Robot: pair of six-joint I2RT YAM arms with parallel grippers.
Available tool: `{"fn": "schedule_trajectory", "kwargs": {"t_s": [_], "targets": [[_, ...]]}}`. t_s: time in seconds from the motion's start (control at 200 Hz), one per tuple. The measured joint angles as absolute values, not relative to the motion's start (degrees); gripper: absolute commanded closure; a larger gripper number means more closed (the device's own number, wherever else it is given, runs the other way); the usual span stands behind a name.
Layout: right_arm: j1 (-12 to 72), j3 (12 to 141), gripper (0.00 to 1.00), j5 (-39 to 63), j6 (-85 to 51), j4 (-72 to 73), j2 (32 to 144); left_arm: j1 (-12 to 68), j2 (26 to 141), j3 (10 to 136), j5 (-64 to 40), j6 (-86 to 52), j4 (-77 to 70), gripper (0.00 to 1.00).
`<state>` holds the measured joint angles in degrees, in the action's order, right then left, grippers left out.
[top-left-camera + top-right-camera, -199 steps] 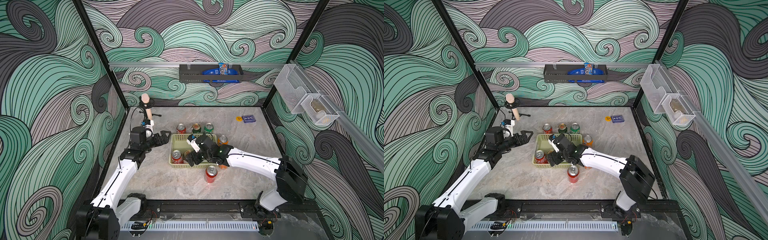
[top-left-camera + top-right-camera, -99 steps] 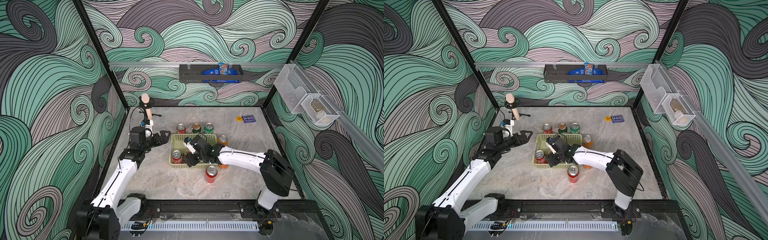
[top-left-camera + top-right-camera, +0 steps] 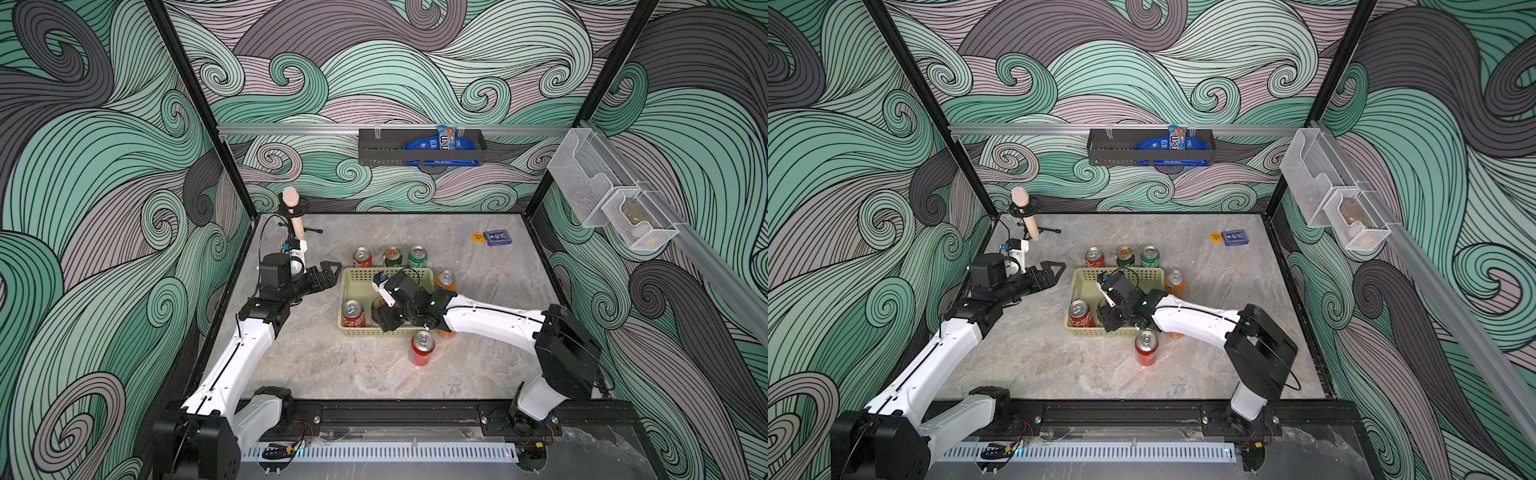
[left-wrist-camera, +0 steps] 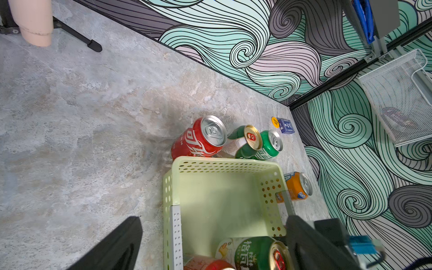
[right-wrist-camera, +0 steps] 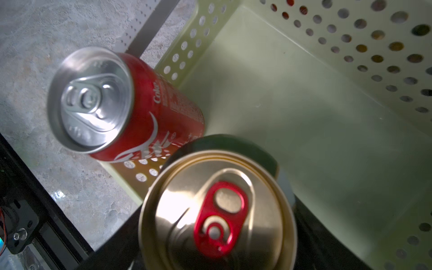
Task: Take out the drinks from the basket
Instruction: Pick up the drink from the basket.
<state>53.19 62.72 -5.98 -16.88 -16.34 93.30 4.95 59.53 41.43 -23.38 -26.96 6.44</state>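
The pale yellow-green basket [image 3: 360,272] [image 3: 1088,275] sits mid-table. Inside it stand a red can [image 3: 353,313] [image 5: 140,112] and a dark green-and-white can [image 5: 217,210] [image 4: 254,253] with a gold top and red tab. My right gripper [image 3: 383,316] [image 5: 217,236] reaches into the basket and is shut on that dark green can, a dark finger on each side. My left gripper [image 3: 329,272] [image 4: 210,247] hovers open just left of the basket. Outside stand a red [image 3: 362,257], a dark green [image 3: 392,256] and a bright green can [image 3: 417,256] behind the basket, an orange one [image 3: 445,280] to its right, and a red one [image 3: 422,348] in front.
A second orange can [image 3: 446,332] is mostly hidden under my right arm. A pink microphone on a stand [image 3: 293,212] is at the back left. A blue card box [image 3: 497,238] and yellow disc [image 3: 478,237] lie back right. A black rack [image 3: 419,145] and mesh bins [image 3: 611,199] hang on the walls.
My right gripper has closed from open onto the dark green can in the basket, with the arm's elbow folding closer in. The left arm has stayed put.
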Motion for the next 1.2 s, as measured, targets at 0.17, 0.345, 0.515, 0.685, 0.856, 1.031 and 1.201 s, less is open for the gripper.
{"fn": "schedule_trajectory", "kwargs": {"t_s": [0.17, 0.345, 0.515, 0.685, 0.856, 1.031, 1.201], "targets": [[53.2, 61.6, 0.44, -7.2, -16.8, -16.2, 87.1, 5.0, 59.5, 41.4, -24.1, -27.0, 6.4, 0.01], [53.3, 59.5, 0.45, -6.9, -16.4, -16.1, 80.7, 5.0, 59.5, 41.0, -25.1, -27.0, 6.3, 0.01], [55.2, 57.1, 0.44, -6.3, -15.4, -16.4, 76.2, 5.0, 59.8, 40.5, -26.0, -27.3, 5.8, 0.02], [58.0, 56.0, 0.44, -5.2, -14.8, -17.0, 74.5, 5.0, 59.9, 39.9, -26.5, -27.5, 5.6, 0.02], [60.4, 53.8, 0.44, -4.6, -14.3, -17.3, 73.2, 5.1, 59.9, 39.9, -26.6, -27.5, 5.6, 0.02], [62.0, 51.0, 0.44, -4.5, -14.1, -18.3, 71.4, 5.3, 59.9, 39.9, -26.6, -27.5, 5.6, 0.02], [62.5, 48.7, 0.44, -5.4, -14.2, -18.9, 70.6, 5.6, 59.9, 39.9, -26.5, -27.5, 5.6, 0.02]]}}
